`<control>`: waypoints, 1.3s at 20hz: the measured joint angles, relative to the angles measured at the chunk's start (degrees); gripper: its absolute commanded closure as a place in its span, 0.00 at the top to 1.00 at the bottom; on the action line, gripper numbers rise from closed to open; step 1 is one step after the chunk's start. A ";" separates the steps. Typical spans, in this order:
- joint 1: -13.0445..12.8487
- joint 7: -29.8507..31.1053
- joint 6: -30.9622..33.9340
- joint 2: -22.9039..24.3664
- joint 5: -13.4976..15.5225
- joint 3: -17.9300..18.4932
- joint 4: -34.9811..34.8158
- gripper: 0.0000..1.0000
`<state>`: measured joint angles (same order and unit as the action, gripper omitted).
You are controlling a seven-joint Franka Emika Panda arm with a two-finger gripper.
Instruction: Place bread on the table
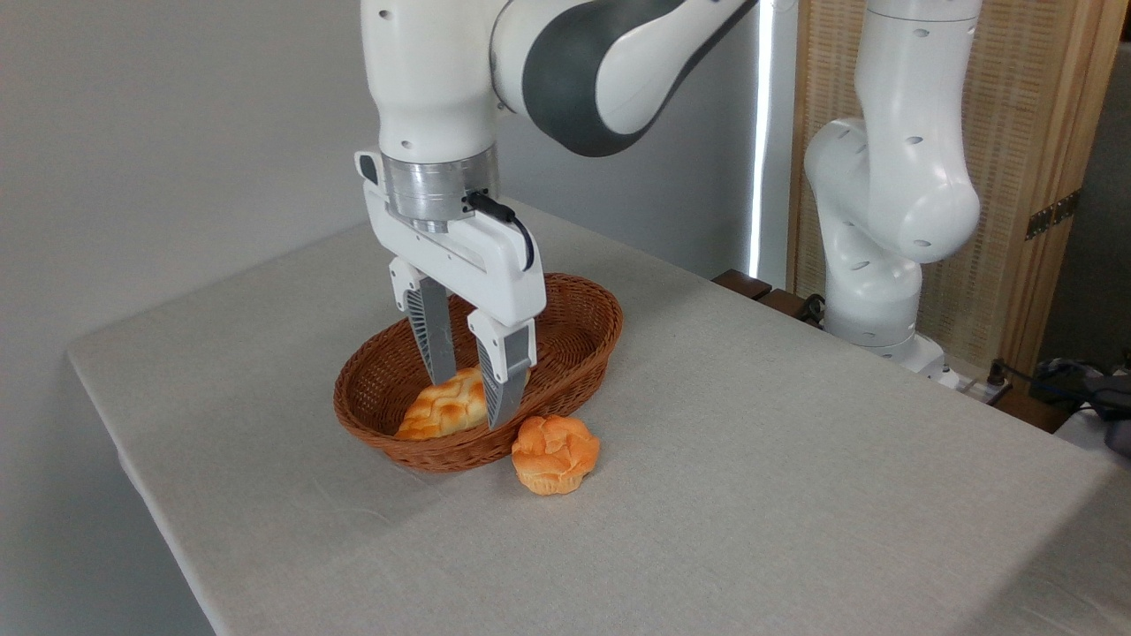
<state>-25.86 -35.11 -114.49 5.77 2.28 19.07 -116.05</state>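
Wicker basket (579, 331): oval, brown, standing on the table (795, 459), taken here as landmark. Bread (442, 406): braided golden loaf lying inside the basket, at its near-left end, partly hidden by the fingers. Gripper (470, 397): pointing down into the basket over the loaf's right half, jaws parted with one finger either side of the loaf; grasping nothing, contact unclear. Round bun (555, 453): on the cloth, just outside the basket's near rim, to the right.
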 measured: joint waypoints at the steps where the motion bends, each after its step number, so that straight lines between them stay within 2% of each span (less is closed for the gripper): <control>1: -0.76 1.81 0.00 -0.15 0.00 -0.06 0.00 1.00; 5: -3.94 7.11 0.00 -0.51 0.07 -0.24 -0.02 1.00; 10: -6.94 8.67 0.01 -2.23 0.08 -0.58 -0.27 1.00; 20: -9.08 8.63 -0.29 -6.08 0.07 -0.72 -0.28 1.00; 26: -9.31 8.63 -1.42 -8.24 0.07 -0.74 -0.29 1.00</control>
<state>-35.17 -26.48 -115.91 -2.47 2.35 18.33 -116.34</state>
